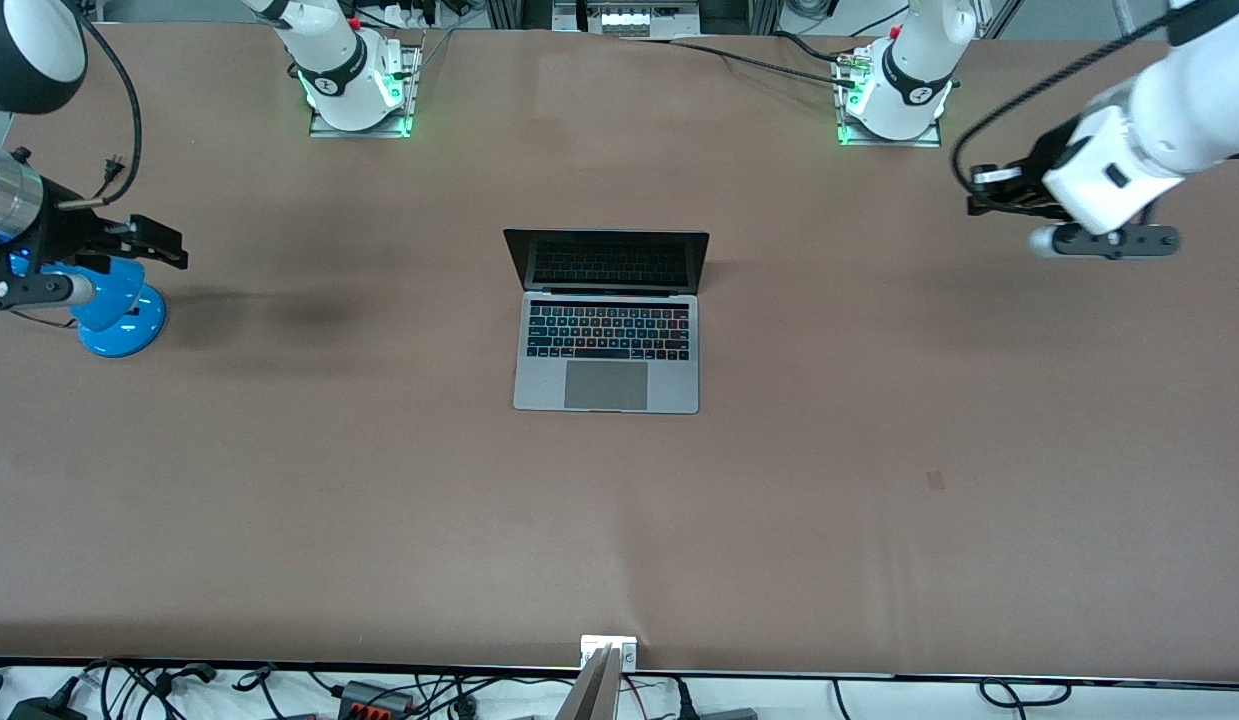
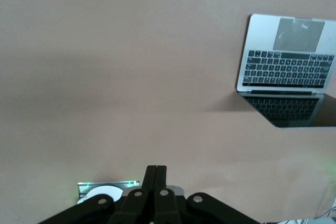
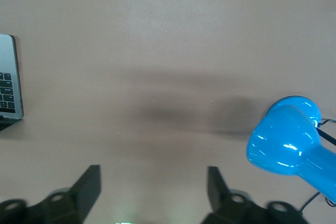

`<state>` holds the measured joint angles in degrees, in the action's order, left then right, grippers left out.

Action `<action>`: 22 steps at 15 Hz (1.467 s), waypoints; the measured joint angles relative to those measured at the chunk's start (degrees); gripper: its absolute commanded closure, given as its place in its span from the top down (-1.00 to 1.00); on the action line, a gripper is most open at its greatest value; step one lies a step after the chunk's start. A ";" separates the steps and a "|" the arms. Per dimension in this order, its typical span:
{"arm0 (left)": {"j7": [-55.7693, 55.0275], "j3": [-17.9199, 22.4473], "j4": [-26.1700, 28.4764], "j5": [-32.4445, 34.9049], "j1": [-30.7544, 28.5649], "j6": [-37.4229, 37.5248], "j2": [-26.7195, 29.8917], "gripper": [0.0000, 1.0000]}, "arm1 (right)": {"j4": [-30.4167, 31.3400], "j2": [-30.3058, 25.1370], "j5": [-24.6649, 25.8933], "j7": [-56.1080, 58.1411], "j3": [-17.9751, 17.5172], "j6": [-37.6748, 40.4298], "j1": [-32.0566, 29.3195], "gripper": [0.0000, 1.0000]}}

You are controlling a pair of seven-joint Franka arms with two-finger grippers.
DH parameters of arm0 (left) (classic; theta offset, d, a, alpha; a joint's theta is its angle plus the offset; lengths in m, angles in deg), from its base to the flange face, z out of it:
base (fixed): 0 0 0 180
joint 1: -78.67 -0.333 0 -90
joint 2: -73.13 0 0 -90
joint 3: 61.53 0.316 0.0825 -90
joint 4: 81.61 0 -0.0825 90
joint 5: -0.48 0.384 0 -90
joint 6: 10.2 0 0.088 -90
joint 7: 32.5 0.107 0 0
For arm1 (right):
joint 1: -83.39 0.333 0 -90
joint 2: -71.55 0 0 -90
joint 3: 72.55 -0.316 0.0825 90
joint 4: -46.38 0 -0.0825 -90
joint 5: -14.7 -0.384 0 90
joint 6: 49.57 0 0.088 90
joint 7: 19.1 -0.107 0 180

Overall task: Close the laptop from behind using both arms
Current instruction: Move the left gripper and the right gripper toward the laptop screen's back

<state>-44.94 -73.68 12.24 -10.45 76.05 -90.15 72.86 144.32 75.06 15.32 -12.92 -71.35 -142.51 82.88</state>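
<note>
The silver-grey laptop [image 1: 607, 345] lies open in the middle of the brown table, its dark screen [image 1: 607, 260] upright and facing the front camera. My left gripper [image 1: 979, 192] hangs in the air over the left arm's end of the table, well away from the laptop, and is shut on nothing. In the left wrist view its fingertips [image 2: 156, 174] press together, with the laptop [image 2: 286, 66] far off. My right gripper [image 1: 164, 243] hovers over the right arm's end of the table and is open and empty. The right wrist view shows the right gripper [image 3: 153, 179] spread wide and one edge of the laptop [image 3: 8, 77].
A glossy blue object [image 1: 119, 310] stands on the table under the right gripper, and the right wrist view shows this blue object [image 3: 286, 142] beside one finger. Both arm bases [image 1: 359, 100] [image 1: 891, 105] glow green. Cables [image 1: 379, 695] run along the table edge nearest the front camera.
</note>
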 measured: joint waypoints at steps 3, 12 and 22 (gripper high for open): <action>-1.49 -1.70 0.12 -0.10 0.77 0.01 -0.33 -0.99 | -0.22 0.50 0.00 0.01 0.01 0.02 0.00 -1.00; -9.97 -15.52 3.69 -4.64 2.20 -2.45 -3.91 -0.99 | -0.72 0.36 -2.37 0.00 -0.21 9.53 1.67 -1.00; -12.37 -23.57 19.77 -9.66 2.41 -19.39 0.63 -0.99 | 6.51 -3.83 -9.09 -7.25 -0.48 9.68 11.21 -1.00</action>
<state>-57.32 -97.25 32.00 -20.11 78.46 -109.54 73.50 150.83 71.22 6.23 -20.17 -71.83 -132.83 94.09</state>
